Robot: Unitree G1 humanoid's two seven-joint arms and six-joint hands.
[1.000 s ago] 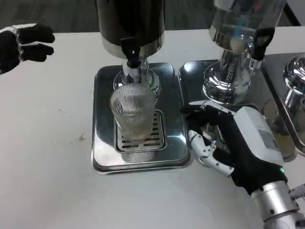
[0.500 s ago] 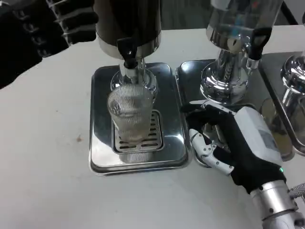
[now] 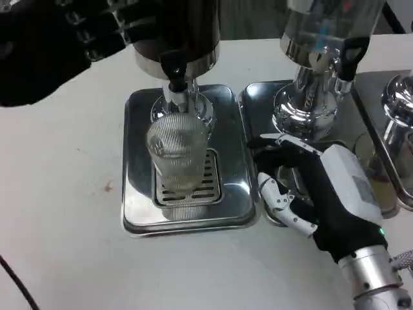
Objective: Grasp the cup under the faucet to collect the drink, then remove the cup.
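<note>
- Our left hand (image 3: 58, 45) has come up from the edge at 9 o'clock to the dark tank (image 3: 174, 29) at 11 o'clock. It holds nothing, fingers apart, close to the tank.
- We think it wants the faucet (image 3: 174, 74).
- The cup (image 3: 177, 152) stands on the tray (image 3: 139, 206) under the faucet, as before.
- Our right hand (image 3: 316, 194) waits at 3 o'clock of the cup, fingers apart, holding nothing.

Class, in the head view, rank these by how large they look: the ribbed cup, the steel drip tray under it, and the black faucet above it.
1. Drip tray, clearly the largest.
2. Cup, standing on the tray's grate.
3. Faucet, the smallest.
The faucet sits nearer the camera than the tray, yet the order looks safe.
</note>
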